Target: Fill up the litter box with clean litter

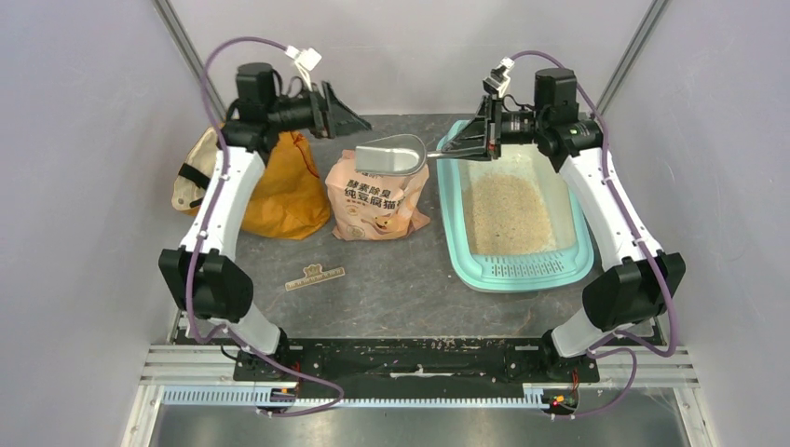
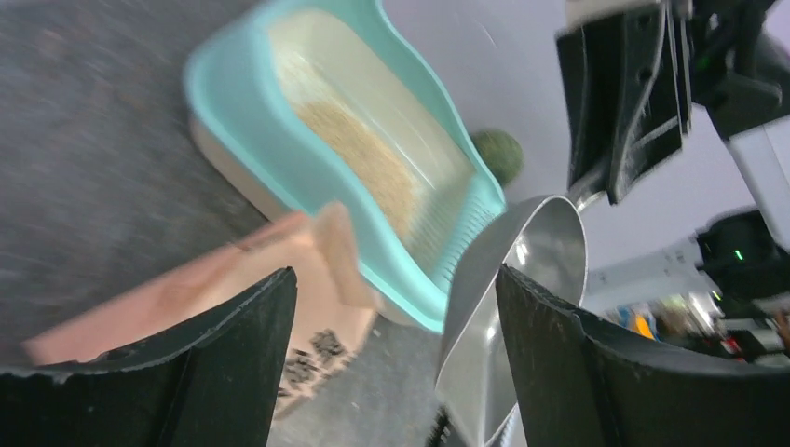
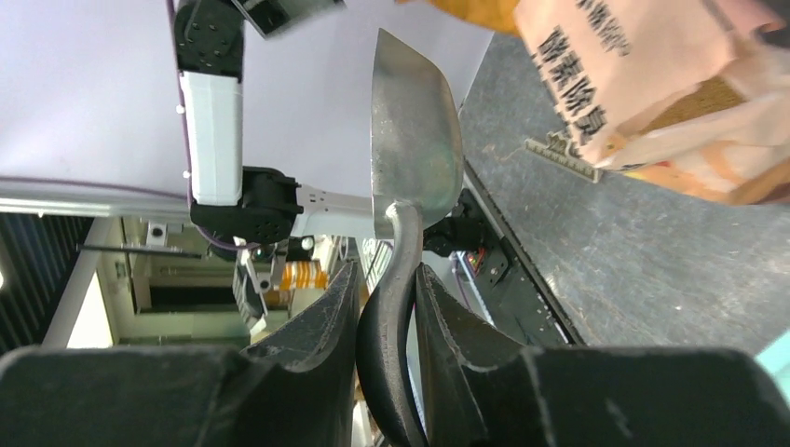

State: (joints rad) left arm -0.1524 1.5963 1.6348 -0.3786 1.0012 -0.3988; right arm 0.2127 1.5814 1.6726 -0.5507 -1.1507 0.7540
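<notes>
Right claw (image 3: 385, 284) clamps the scoop (image 3: 415, 121) by its handle; left claw (image 2: 391, 279) gapes wide; pouch (image 1: 377, 200) seemingly reads "酵素除臭".

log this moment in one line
right pincer: shut on metal scoop above litter pouch | left pincer: open, empty | litter box: partly filled

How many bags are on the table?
2. The orange bag sits at the back left, partly behind the left arm. The pink pouch stands in the middle, next to the litter box. A cream bundle beside the orange bag may be a third.
</notes>
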